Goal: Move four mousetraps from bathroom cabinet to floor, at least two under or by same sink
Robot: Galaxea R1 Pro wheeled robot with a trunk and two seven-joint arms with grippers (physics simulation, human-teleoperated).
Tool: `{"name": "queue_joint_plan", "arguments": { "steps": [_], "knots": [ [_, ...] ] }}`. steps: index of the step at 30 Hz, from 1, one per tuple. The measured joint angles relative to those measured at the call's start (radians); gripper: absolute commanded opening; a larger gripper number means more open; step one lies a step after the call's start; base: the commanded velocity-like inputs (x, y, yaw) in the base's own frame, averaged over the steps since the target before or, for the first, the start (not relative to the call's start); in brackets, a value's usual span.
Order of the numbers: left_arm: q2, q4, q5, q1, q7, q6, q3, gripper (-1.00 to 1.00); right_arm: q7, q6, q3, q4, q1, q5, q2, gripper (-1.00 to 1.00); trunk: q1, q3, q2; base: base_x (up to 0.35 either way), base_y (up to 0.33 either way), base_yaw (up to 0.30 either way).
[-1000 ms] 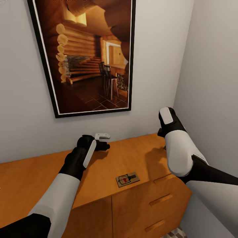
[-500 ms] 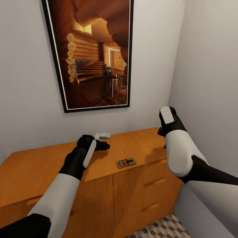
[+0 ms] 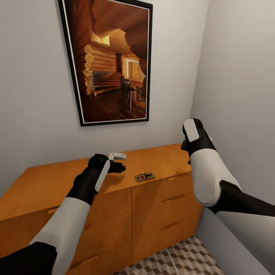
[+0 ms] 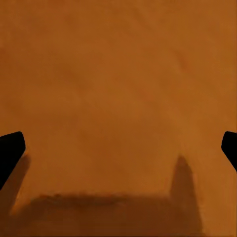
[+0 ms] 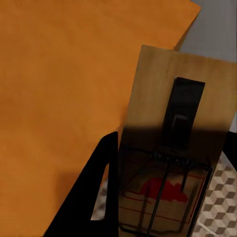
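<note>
One mousetrap point(image 3: 144, 177) lies flat on the cabinet point(image 3: 46, 183) top, near its front edge above the drawers. The left tool point(image 3: 119, 167) hovers over the bare wood beside it, its fingers point(image 4: 11, 150) spread wide. The right tool point(image 5: 111, 163) pinches a second mousetrap point(image 5: 175, 128), held above the cabinet's end, with the cube-patterned bathroom floor point(image 3: 183, 259) below.

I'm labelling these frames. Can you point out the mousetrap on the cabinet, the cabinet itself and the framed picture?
mousetrap point(image 3: 144, 177), head view, middle of its board
cabinet point(image 3: 49, 183), head view, bare top
framed picture point(image 3: 110, 65), head view, middle of the print
</note>
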Motion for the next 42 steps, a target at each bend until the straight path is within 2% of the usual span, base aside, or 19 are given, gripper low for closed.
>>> {"name": "queue_joint_plan", "arguments": {
  "steps": [3, 6, 12, 19, 21, 27, 42],
  "knots": [
    [0.011, 0.017, -0.001, -0.017, -0.015, -0.007, -0.017, 1.0, 0.01, 0.0, 0.018, 0.012, 0.0, 0.0, 0.0, -1.0, 0.0, 0.0, 0.0, 0.0, 0.0, 0.0],
    [0.001, 0.011, -0.008, -0.034, -0.02, -0.01, -0.034, 1.0, 0.02, 0.0, 0.033, 0.026, 0.0, 0.001, 0.0, -1.0, 0.0, 0.0, 0.0, 0.0, 0.0, 0.0],
    [-0.005, -0.022, -0.027, -0.068, 0.012, -0.009, 0.0, 1.0, 0.039, 0.001, 0.069, 0.026, 0.0, 0.002, 0.0, -1.0, 0.0, 0.0, 0.0, 0.0, 0.0, 0.0],
    [-0.007, -0.062, -0.016, -0.077, 0.048, 0.002, 0.039, 1.0, 0.063, 0.001, 0.104, 0.026, 0.0, 0.002, 0.0, -1.0, 0.0, 0.0, 0.0, 0.0, 0.0, 0.0],
    [-0.007, -0.067, -0.012, -0.089, 0.036, 0.005, 0.049, 1.0, 0.07, 0.001, 0.107, 0.025, 0.0, 0.002, 0.0, -1.0, 0.0, 0.0, 0.0, 0.0, 0.0, 0.0],
    [-0.011, -0.034, -0.012, -0.122, 0.002, 0.006, 0.05, 1.0, 0.09, 0.001, 0.11, 0.024, 0.0, 0.003, 0.0, -1.0, 0.0, 0.0, 0.0, 0.0, 0.0, 0.0],
    [-0.01, 0.05, -0.013, -0.207, -0.076, 0.001, -0.031, 1.0, 0.138, 0.003, 0.111, 0.022, 0.0, 0.003, 0.0, -1.0, 0.0, 0.0, 0.0, 0.0, 0.0, 0.0]
  ]
}}
